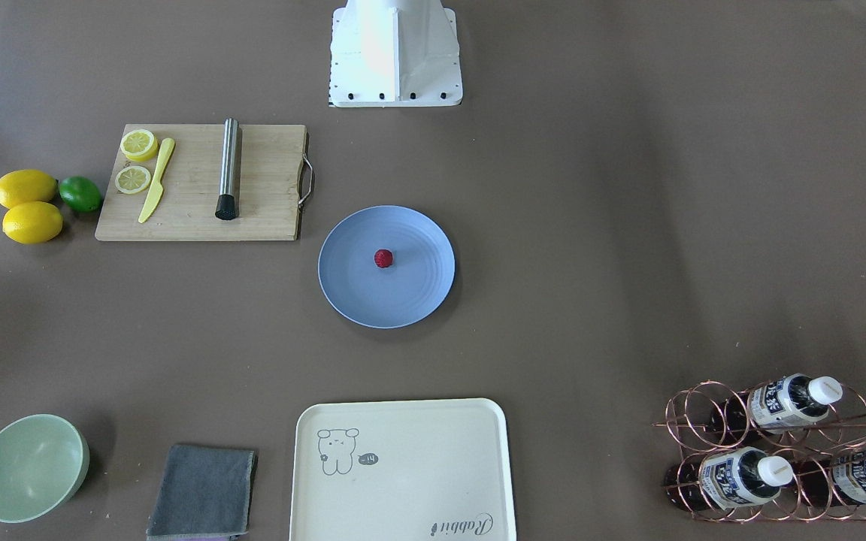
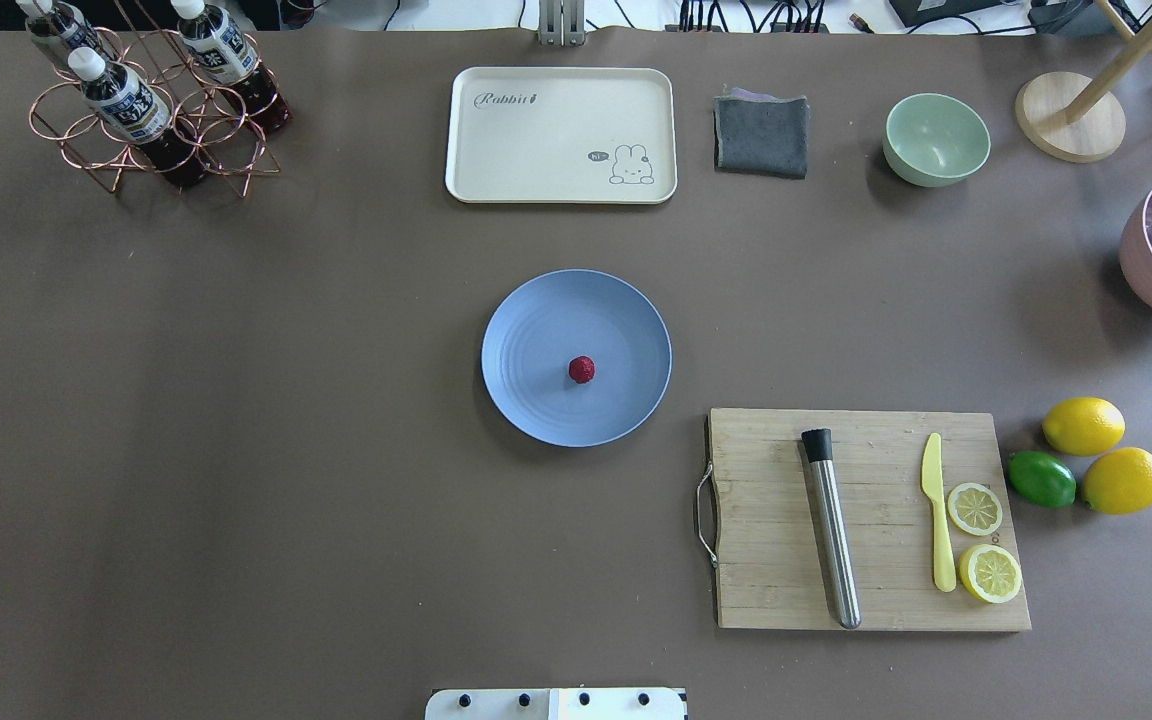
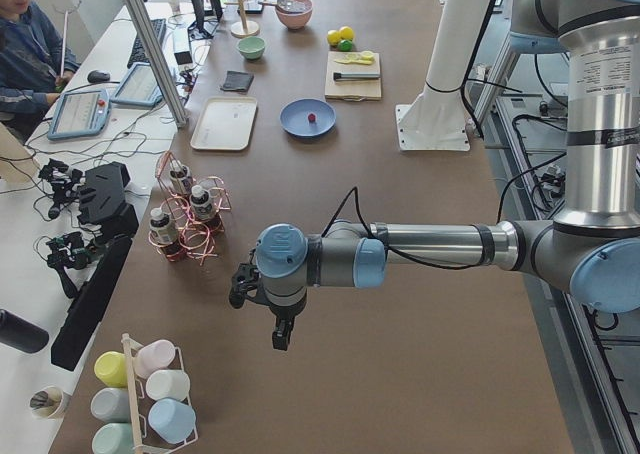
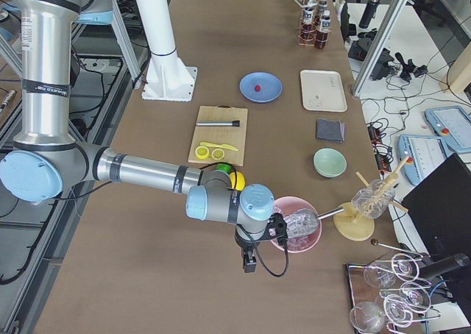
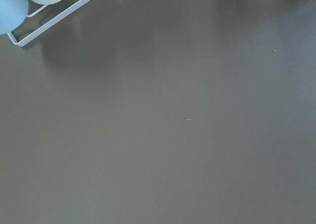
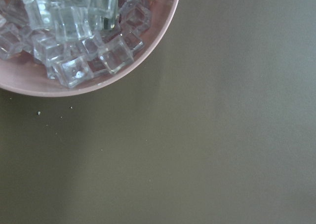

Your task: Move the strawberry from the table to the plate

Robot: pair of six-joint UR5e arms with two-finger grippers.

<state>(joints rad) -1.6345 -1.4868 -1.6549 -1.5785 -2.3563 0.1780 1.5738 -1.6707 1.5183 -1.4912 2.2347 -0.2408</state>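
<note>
The small dark-red strawberry [image 1: 383, 258] [image 2: 581, 369] lies near the middle of the light blue plate [image 1: 350, 293] [image 2: 536, 320], which rests on the brown-grey table [image 1: 613, 248] in front of the robot's base. Neither arm reaches over this area. My left gripper [image 3: 282, 336] hangs over the table's far left end, well away from the plate [image 3: 297, 126]. My right gripper [image 4: 249, 261] hangs at the opposite end beside a pink bowl of ice cubes [image 4: 298, 231]. Both show only in the side views, so I cannot tell whether they are open or shut.
A cutting board [image 2: 871, 520] holds a steel muddler, a yellow knife and lemon slices. Two lemons and a lime [image 2: 1041, 478] lie beside it. A cream tray [image 2: 561, 135], grey cloth [image 2: 761, 135], green bowl [image 2: 936, 138] and bottle rack [image 2: 151, 100] line the far edge.
</note>
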